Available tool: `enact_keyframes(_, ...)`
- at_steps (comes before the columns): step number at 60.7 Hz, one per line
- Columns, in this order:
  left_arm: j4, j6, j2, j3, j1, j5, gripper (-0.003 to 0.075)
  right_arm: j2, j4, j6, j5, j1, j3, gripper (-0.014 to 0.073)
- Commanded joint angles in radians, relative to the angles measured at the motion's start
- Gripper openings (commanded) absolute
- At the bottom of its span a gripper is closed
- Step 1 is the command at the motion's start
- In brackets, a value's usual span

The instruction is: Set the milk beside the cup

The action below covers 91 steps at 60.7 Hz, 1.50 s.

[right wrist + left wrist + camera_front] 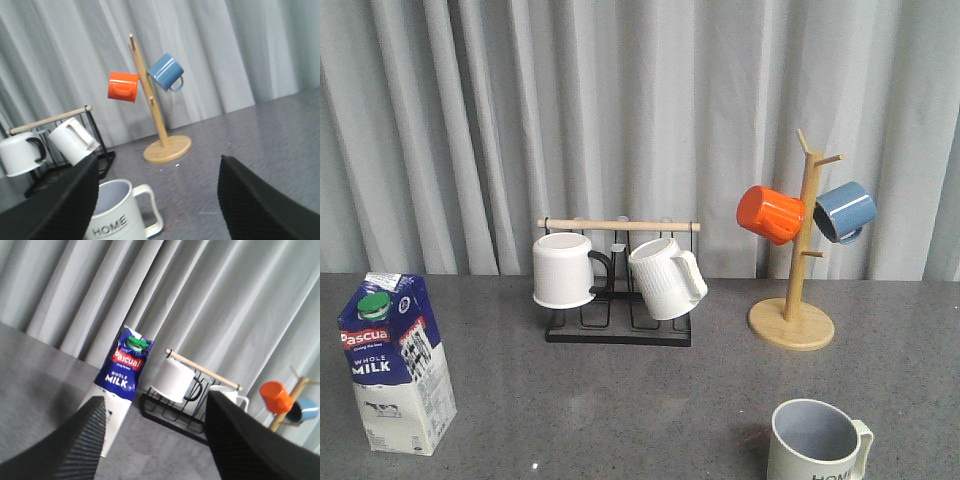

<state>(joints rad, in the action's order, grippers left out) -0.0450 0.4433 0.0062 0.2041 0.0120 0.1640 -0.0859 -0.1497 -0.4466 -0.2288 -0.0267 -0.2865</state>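
Note:
The milk carton [395,365], blue and white with a green cap, stands upright at the front left of the grey table. It also shows in the left wrist view [121,385], a little ahead of my open, empty left gripper [155,440]. The cup [817,442], pale grey-green with "HOME" lettering, stands at the front right, cut off by the frame's lower edge. It shows in the right wrist view [120,212], just beside one finger of my open, empty right gripper [157,200]. Neither gripper shows in the front view.
A black wire rack [618,325] with a wooden bar holds a white mug with a black handle [565,270] and a ribbed white mug [665,278] at the back middle. A wooden mug tree [792,320] at the back right carries an orange mug [770,214] and a blue mug [844,210]. Grey curtain behind.

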Motion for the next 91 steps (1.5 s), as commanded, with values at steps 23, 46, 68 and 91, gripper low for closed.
enact_keyframes(23,0.027,-0.273,0.470,0.476,-0.001,0.300,0.0433,-0.595,0.201,0.541,-0.382,0.002,-0.549,0.0486)
enact_keyframes(46,0.027,-0.272,0.528,0.488,-0.001,0.309,0.0433,-1.007,0.214,0.582,-0.371,-0.002,-0.549,0.0486)
enact_keyframes(68,0.027,-0.272,0.528,0.488,-0.001,0.325,0.0433,-1.204,0.392,0.787,-0.192,-0.002,-0.552,0.0486)
enact_keyframes(91,0.027,-0.272,0.528,0.488,-0.001,0.325,0.0433,-1.260,0.419,0.815,-0.122,-0.002,-0.554,0.0486)
